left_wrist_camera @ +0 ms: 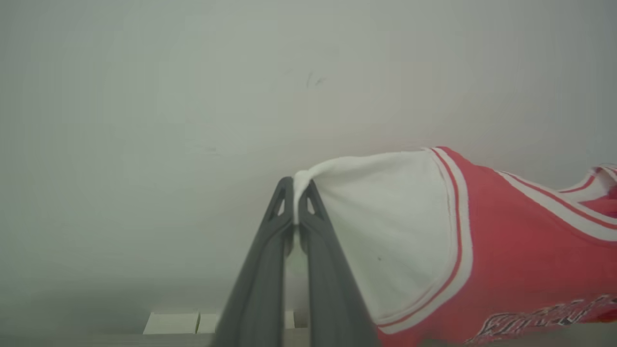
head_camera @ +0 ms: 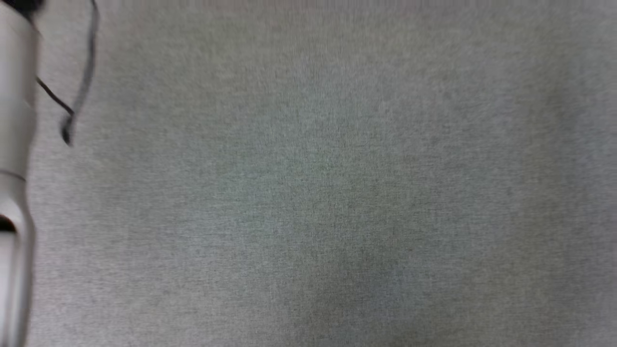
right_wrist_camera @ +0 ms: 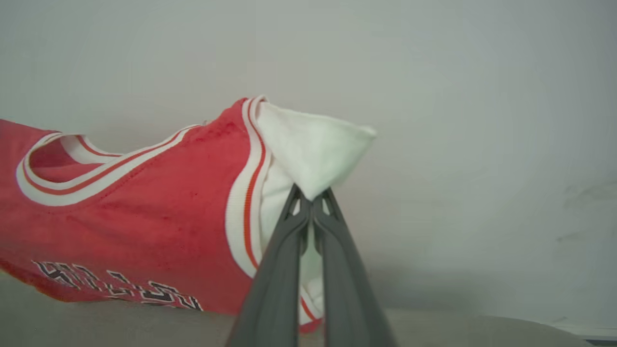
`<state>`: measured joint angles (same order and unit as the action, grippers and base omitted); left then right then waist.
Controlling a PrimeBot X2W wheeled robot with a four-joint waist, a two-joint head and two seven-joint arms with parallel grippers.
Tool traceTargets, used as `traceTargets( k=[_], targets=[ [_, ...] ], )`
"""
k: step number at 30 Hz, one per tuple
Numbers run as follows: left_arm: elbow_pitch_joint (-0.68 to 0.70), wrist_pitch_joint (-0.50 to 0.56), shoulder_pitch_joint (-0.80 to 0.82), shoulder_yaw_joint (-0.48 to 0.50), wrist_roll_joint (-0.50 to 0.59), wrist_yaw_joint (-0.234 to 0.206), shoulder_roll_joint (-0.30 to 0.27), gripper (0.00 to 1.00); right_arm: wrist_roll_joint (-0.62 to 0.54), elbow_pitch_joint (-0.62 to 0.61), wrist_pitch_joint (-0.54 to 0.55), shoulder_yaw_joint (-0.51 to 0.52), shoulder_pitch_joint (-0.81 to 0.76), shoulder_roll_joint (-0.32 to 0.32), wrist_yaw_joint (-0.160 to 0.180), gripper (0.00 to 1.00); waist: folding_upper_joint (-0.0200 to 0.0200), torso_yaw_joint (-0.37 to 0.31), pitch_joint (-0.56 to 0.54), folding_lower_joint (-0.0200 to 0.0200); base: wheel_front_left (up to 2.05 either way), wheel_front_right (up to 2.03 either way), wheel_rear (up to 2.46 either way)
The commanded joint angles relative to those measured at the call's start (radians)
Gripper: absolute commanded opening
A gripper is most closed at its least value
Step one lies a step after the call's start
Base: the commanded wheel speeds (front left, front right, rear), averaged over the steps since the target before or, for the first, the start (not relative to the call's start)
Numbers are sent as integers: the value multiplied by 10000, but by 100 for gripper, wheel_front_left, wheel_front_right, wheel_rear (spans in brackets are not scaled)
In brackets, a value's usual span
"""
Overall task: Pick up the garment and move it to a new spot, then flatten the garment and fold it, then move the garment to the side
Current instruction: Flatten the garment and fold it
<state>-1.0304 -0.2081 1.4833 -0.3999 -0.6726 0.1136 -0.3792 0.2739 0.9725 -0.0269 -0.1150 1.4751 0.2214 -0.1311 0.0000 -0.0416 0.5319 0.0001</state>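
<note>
The garment [left_wrist_camera: 511,241] is a red jersey with white sleeves, striped trim and black white-outlined letters. It hangs stretched in the air between both grippers. In the left wrist view my left gripper [left_wrist_camera: 295,197] is shut on the tip of one white sleeve [left_wrist_camera: 385,226]. In the right wrist view my right gripper [right_wrist_camera: 312,197] is shut on the other white sleeve [right_wrist_camera: 313,144], with the garment's [right_wrist_camera: 144,212] neckline and red body spreading to the left. The head view holds a pale forearm [head_camera: 14,193] at the left edge, with a black cable [head_camera: 79,91] beside it.
A grey cloth-covered surface [head_camera: 328,183] spreads across the head view. A plain pale wall [left_wrist_camera: 241,96] stands behind the garment in both wrist views. The grey surface [right_wrist_camera: 120,327] lies just under the garment's lower edge.
</note>
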Motion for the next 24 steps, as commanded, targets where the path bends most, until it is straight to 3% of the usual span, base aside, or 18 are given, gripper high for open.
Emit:
traceTargets(
  k=[1,15,18,24],
  targets=[
    [-87,-187,-846,44,-177,79,32,0,270,137,-155,-162,-862,-117,7,0,0,53,-800,-1,0,0,0],
    [1231,-541,-7080,41,-965,54,-377,0,2034,-933,294,-1353,-6679,361,10,0,0,233,-3982,-1,0,0,0],
    [1902,-552,-8607,115,-1131,-241,-474,0,2351,-1479,548,-1481,-8100,423,10,0,0,223,-4563,-1,0,0,0],
    [3936,-444,-11778,489,-1604,-1422,-763,0,2738,-2825,1033,-1297,-10808,699,13,0,0,178,-5423,-1,0,0,0]
  ],
)
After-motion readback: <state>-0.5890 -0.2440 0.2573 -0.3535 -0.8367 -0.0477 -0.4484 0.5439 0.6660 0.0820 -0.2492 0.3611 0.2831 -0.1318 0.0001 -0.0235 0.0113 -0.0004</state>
